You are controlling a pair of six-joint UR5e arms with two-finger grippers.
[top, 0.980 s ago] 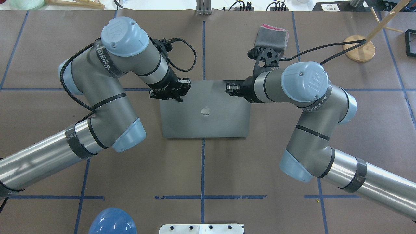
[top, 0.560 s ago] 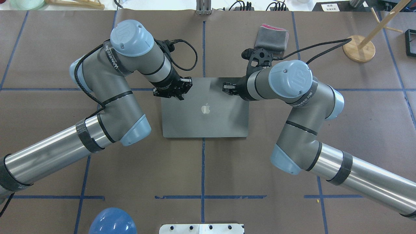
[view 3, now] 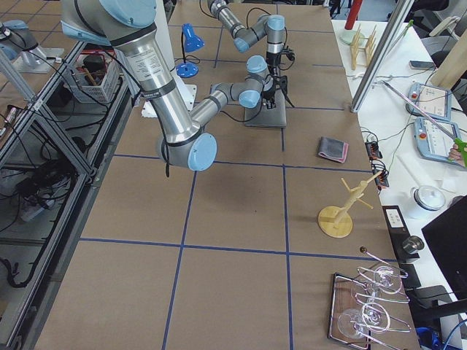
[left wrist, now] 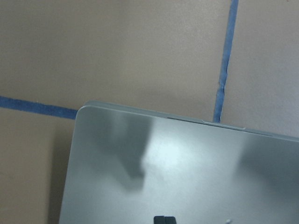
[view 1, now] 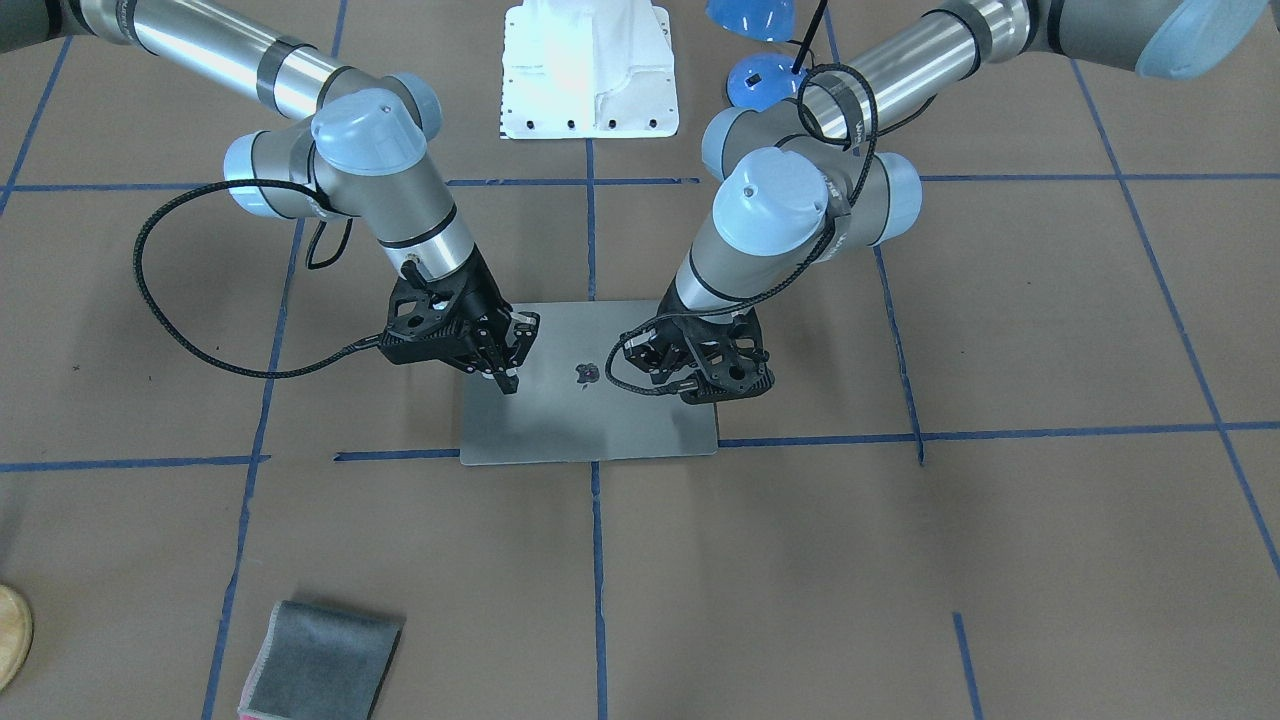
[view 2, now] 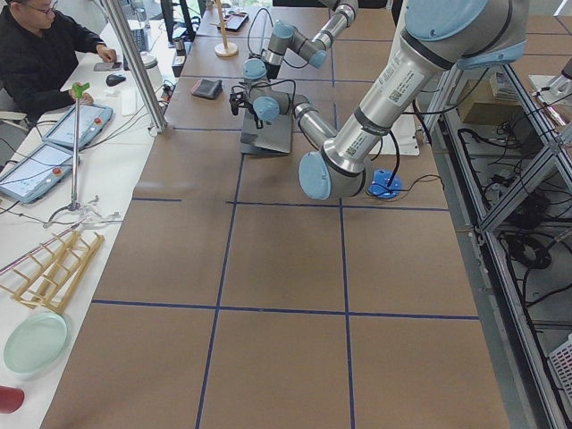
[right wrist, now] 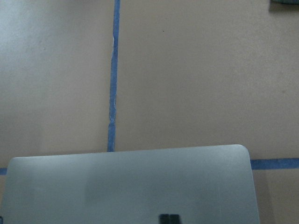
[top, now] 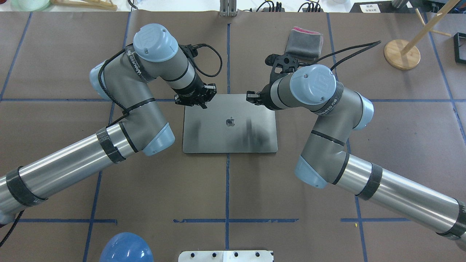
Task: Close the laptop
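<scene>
Lying flat in the middle of the worktop [top: 225, 189], the laptop [top: 229, 136] had its lid down, so the closing looked done or almost done. The left claw [top: 200, 104] and right claw [top: 250, 98] sat over its far edge, both pinched shut on nothing; maybe one last push was left.

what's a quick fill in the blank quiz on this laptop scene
1. The laptop lies flat with its lid ____.
2. The dark logo on the lid is an ____.
3. The folded grey cloth lies on the side of the robot's ____ arm.
Missing words: closed; apple; right
</scene>
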